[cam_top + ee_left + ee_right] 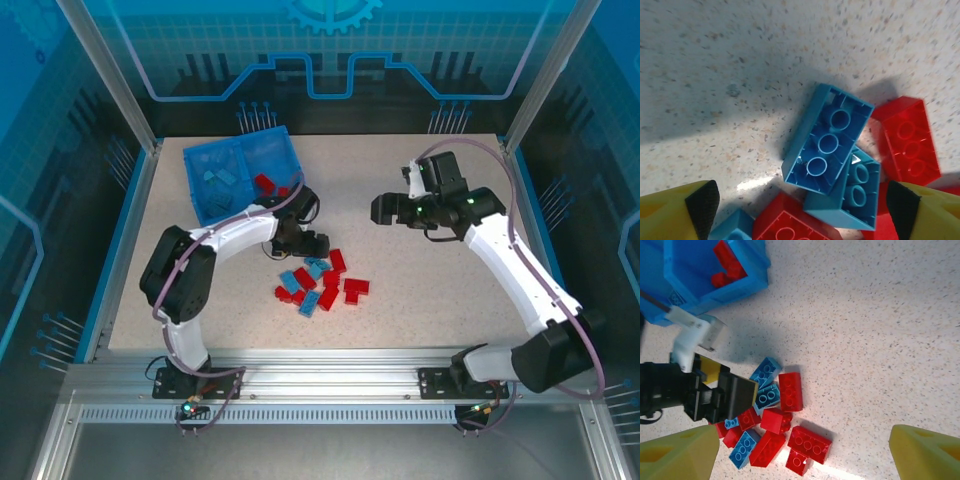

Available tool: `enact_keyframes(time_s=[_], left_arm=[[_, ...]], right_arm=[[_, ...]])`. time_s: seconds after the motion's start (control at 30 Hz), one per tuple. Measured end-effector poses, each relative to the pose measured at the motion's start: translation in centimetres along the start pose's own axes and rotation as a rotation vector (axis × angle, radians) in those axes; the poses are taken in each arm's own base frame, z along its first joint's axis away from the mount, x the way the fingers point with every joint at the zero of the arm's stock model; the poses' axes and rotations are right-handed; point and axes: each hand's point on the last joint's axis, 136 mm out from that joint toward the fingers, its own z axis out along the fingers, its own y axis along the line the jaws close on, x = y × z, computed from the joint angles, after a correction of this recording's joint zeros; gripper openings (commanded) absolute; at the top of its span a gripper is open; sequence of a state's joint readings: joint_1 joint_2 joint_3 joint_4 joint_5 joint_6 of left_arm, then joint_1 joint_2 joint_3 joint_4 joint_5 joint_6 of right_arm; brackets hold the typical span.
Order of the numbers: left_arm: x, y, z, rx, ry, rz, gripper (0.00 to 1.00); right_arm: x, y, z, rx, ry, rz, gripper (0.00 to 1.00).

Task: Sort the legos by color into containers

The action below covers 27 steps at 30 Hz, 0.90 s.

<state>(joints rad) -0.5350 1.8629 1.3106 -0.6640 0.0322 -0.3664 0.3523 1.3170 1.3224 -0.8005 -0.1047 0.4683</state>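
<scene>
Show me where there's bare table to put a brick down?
Bare table lies between the lego pile and the right arm, and at the far edge between the tray and the right tool. It is crowded from the tray to the pile, where the left tool hovers.

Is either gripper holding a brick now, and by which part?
Nothing is held. The left gripper is open above a blue brick; the right gripper is open too.

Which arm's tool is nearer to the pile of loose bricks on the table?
Left. The left tool is over the far edge of the brick pile; the right tool stands off to its right, well apart.
</scene>
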Motion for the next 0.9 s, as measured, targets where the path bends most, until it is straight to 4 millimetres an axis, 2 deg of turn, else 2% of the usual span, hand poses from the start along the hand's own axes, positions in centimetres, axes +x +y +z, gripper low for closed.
enact_keyframes(time_s=[0.1,0.2,0.4,0.63,0.9], left_arm=[[0.3,-0.4,1.1,0.019,0.047,0.051,0.87],[0.1,-0.7,2.0,0.029,0.065,0.083,0.82],[0.0,-0.5,3.4,0.017,0.093,0.103,0.65],[-0.5,-0.1,3.7,0.006,0.088,0.059,0.48],[-1.1,0.4,3.6,0.012,0.080,-0.017,0.37]], right_arm=[[-0.3,0.1,-1.5,0.002,-0.044,0.005,0.91],[-0.2,-0.1,-2.1,0.010,-0.061,0.018,0.91],[1.0,-1.3,-2.2,0.053,-0.045,0.062,0.91],[1.7,-1.8,-4.5,0.065,-0.107,0.119,0.91],[3.4,-2.9,-6.7,0.081,-0.170,0.180,0.93]])
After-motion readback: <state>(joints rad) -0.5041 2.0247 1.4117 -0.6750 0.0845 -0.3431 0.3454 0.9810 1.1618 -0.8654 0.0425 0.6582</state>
